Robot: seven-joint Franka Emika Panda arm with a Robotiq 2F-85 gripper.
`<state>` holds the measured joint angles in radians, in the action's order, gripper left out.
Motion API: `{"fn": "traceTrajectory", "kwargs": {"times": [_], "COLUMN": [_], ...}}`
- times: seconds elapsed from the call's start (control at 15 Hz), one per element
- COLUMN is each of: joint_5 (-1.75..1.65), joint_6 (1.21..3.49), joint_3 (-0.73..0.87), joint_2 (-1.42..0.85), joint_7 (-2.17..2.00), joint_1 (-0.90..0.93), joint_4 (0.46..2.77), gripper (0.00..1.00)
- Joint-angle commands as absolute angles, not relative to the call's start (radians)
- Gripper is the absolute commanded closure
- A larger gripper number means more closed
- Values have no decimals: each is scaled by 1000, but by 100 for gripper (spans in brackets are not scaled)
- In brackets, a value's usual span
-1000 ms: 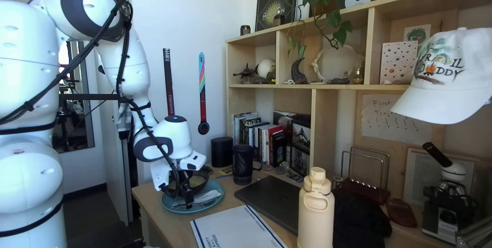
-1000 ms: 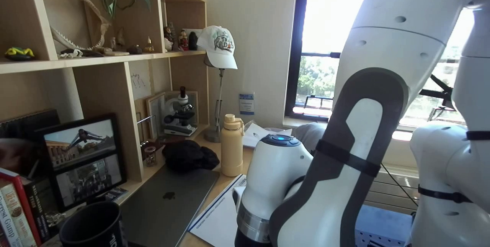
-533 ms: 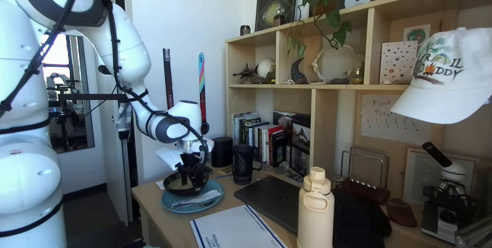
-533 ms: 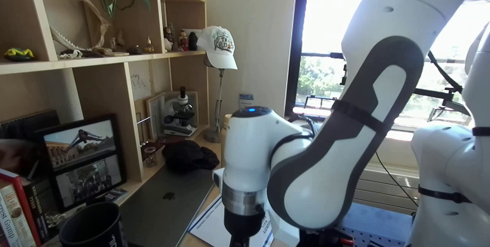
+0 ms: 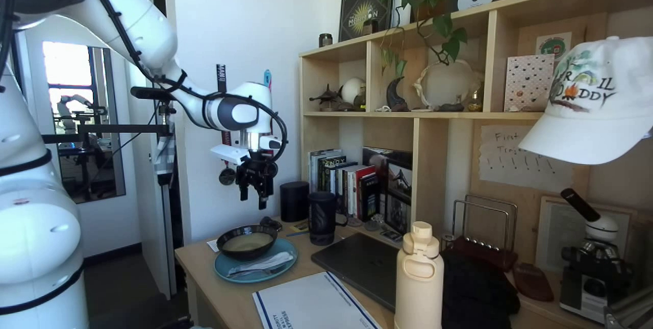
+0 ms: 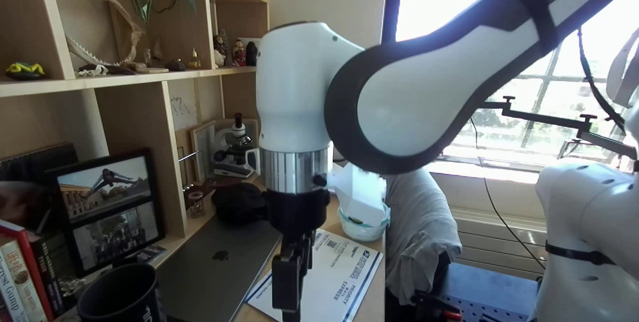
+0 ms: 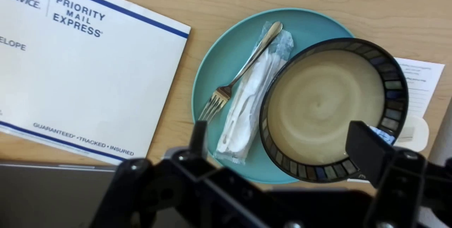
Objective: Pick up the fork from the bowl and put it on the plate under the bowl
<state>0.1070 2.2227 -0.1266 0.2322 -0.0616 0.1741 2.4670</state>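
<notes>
The black two-fingered gripper has lifted well above the round, shallow dark bowl with a beige inside; half a second ago it overlapped that bowl in an exterior view. Its jaws stand wide apart, with nothing between them. The silver metal fork lies on the round, flat teal plate, tines near the rim, handle crossing a clear plastic packet of white cutlery. Fork, plate and bowl have kept their places, the bowl overhanging the plate's edge. The raised arm uncovers more of the flat white blue-striped envelope.
</notes>
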Motion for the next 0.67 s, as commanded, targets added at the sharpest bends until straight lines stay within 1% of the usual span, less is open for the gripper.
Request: {"fn": "traceTrajectory", "kwargs": {"times": [0.0, 0.27, 0.33, 0.6], "joint_5": [77, 61, 85, 84], "joint_6": [2067, 1974, 2028, 2006], "joint_3": [-138, -142, -137, -140], "joint_2": [297, 310, 306, 307], "joint_7": [-58, -59, -60, -60], "joint_1": [166, 166, 165, 166], "joint_4": [2399, 2338, 2369, 2352], "gripper": [0, 0, 0, 0]}}
